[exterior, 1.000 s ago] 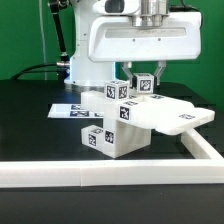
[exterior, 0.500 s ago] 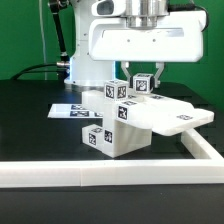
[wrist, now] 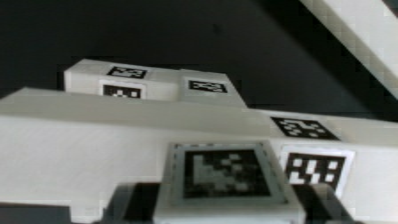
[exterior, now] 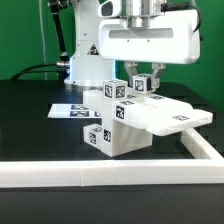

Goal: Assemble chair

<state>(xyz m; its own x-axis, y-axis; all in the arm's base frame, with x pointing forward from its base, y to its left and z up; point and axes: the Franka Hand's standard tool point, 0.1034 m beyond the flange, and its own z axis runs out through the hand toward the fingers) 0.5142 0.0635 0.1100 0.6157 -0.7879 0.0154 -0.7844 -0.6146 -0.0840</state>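
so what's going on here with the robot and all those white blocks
A single robot arm is putting together a white blocky chair on a black table. Its gripper is down at the top of the stack, jaws closed around a small tagged chair part. The rest of the structure sits beneath, with a flat slab sticking out toward the exterior view's right. A marker board lies behind it, and a white border rail runs along the front.
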